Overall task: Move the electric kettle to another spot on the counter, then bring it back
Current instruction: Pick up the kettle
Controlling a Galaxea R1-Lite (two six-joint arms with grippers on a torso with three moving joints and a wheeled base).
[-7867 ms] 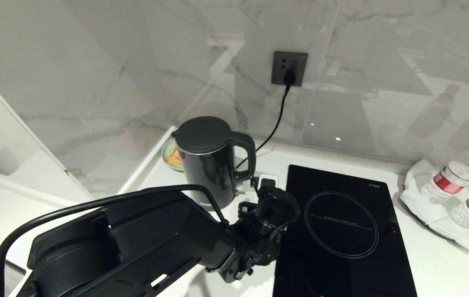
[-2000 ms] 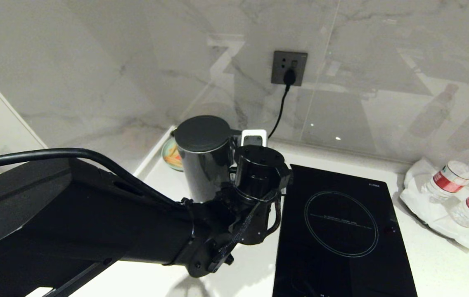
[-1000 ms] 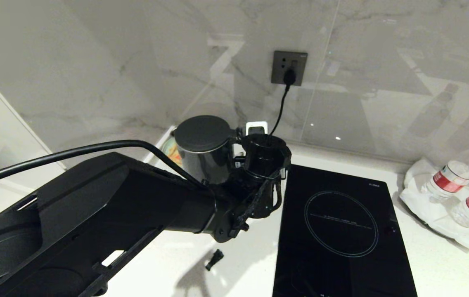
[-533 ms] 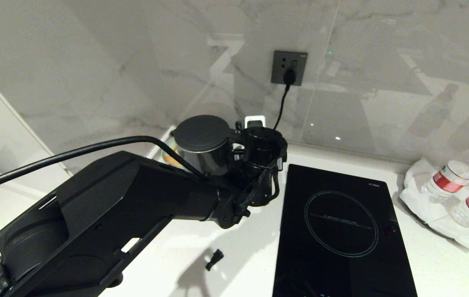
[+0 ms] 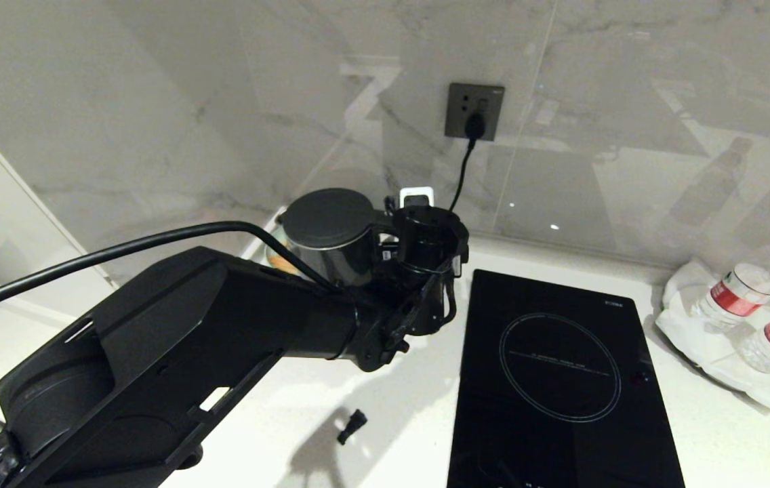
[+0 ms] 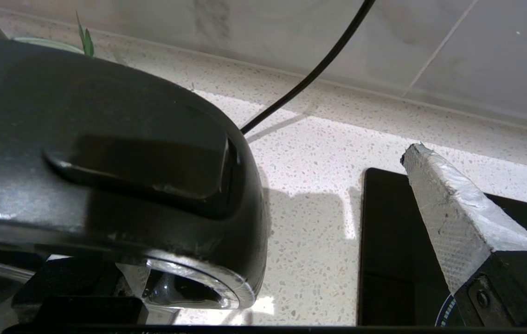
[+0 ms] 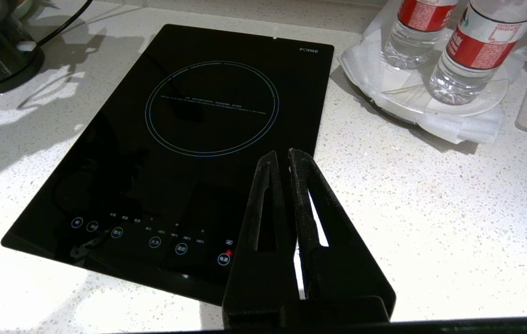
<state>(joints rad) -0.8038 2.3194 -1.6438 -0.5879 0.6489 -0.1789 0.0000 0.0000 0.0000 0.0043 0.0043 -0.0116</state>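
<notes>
White speckled tabletop (image 5: 419,379), marble wall behind. Electric kettle (image 5: 327,234) left of induction hob (image 5: 561,379). Left gripper (image 6: 319,195) spread wide beside kettle handle. Right gripper (image 7: 286,160) pinched closed above hob.

The electric kettle (image 5: 326,230) is glossy black with a matt dark lid, and the counter (image 7: 453,195) is white with fine grey speckles. The induction hob (image 5: 561,379) is black glass marked with a thin pale ring. Two clear water bottles (image 5: 754,285) carry red-and-white labels, one showing a red cap, before grey-veined pale marble wall tiles (image 5: 154,102).
</notes>
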